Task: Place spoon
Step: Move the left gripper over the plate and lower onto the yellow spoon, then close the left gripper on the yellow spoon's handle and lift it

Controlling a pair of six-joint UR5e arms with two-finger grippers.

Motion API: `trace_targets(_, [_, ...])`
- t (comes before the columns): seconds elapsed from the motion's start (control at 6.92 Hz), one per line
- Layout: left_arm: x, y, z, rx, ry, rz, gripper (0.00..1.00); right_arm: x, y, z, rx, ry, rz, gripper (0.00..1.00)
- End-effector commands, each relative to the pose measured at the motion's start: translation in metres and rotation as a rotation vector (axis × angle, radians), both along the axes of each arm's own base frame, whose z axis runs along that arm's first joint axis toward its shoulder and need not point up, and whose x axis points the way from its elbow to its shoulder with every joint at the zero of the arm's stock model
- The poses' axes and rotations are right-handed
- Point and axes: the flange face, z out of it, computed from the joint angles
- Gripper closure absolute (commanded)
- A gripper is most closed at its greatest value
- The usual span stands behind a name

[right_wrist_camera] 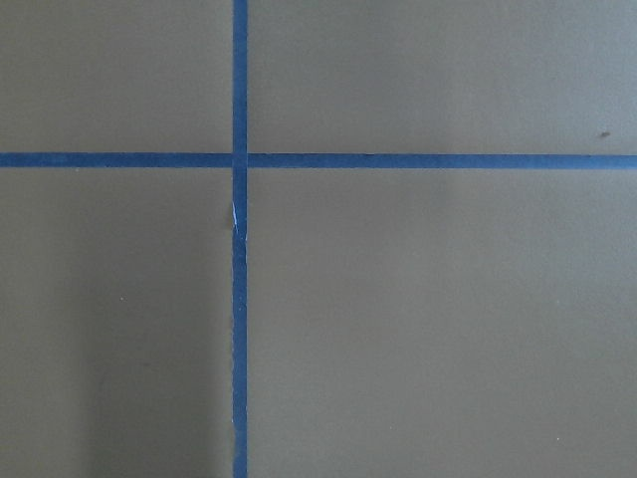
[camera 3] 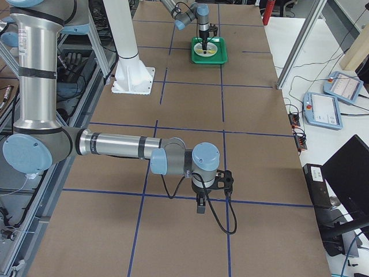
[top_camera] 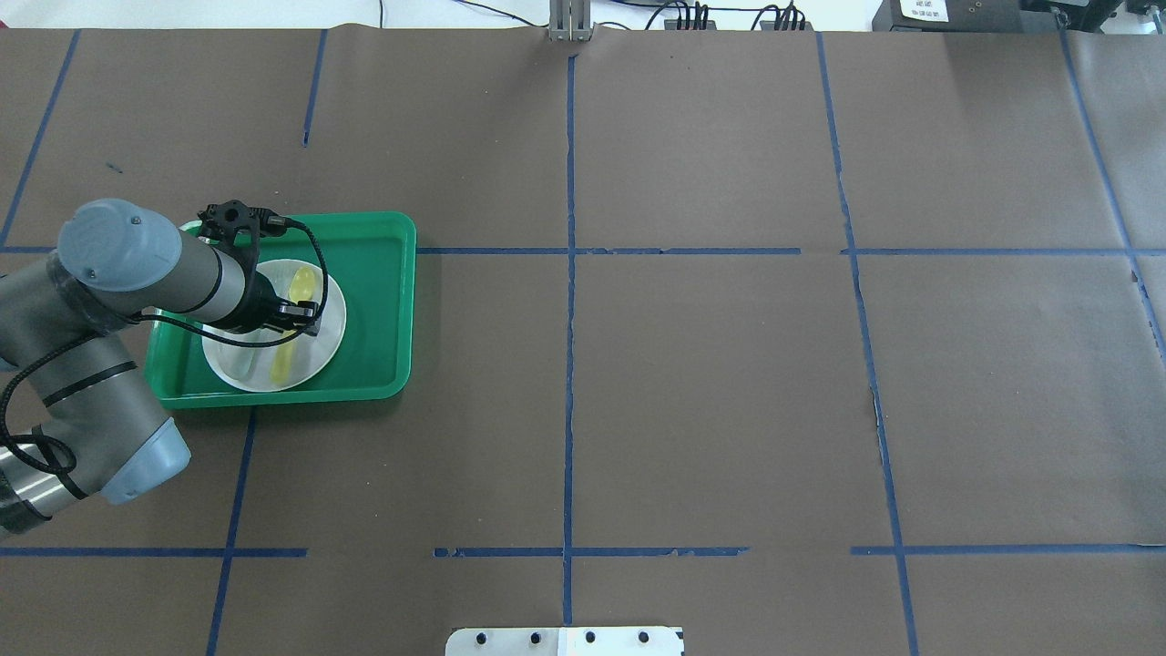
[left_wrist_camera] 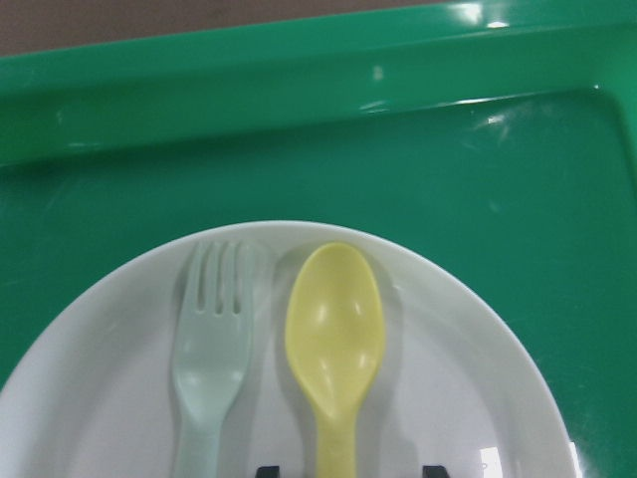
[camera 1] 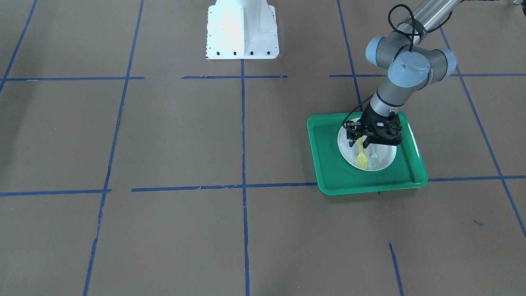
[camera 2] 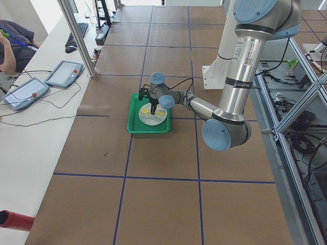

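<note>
The pale-yellow spoon point(left_wrist_camera: 333, 329) lies flat on a white plate point(left_wrist_camera: 448, 378), bowl pointing away from the robot. The plate sits in a green tray point(left_wrist_camera: 398, 169). A pale grey-green fork point(left_wrist_camera: 209, 349) lies beside the spoon. My left gripper point(left_wrist_camera: 348, 470) is low over the plate and open, with its fingertips point(left_wrist_camera: 267, 470) on either side of the spoon's handle and clear of it. The front view shows the same: gripper point(camera 1: 358, 144) over the handle, spoon point(camera 1: 361, 158) and fork point(camera 1: 374, 159) side by side. My right gripper point(camera 3: 200, 206) hangs over bare table far away; I cannot tell its state.
The green tray point(top_camera: 383, 301) sits on the robot's left side of the brown, blue-taped table point(top_camera: 710, 383). The white robot base point(camera 1: 242, 28) stands at the table's middle edge. Operator tablets point(camera 2: 64, 74) lie on a side bench.
</note>
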Motion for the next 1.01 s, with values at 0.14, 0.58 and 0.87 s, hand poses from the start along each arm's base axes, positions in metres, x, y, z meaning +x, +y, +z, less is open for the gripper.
trace_targets(0.14, [-0.0018, 0.0012, 0.0010, 0.000, -0.003, 0.002, 0.50, 0.0000, 0.0002, -0.0001, 0.000, 0.000, 0.000, 0.00])
trace_targets(0.58, [-0.0041, 0.0031, 0.0026, 0.000, -0.004, 0.003, 0.51, 0.0000, -0.0005, -0.0006, 0.000, 0.000, 0.000, 0.00])
trace_targets(0.87, [-0.0038, 0.0028, 0.0048, 0.000, -0.011, 0.007, 0.78, 0.0000, 0.0002, -0.0001, 0.000, 0.000, 0.000, 0.00])
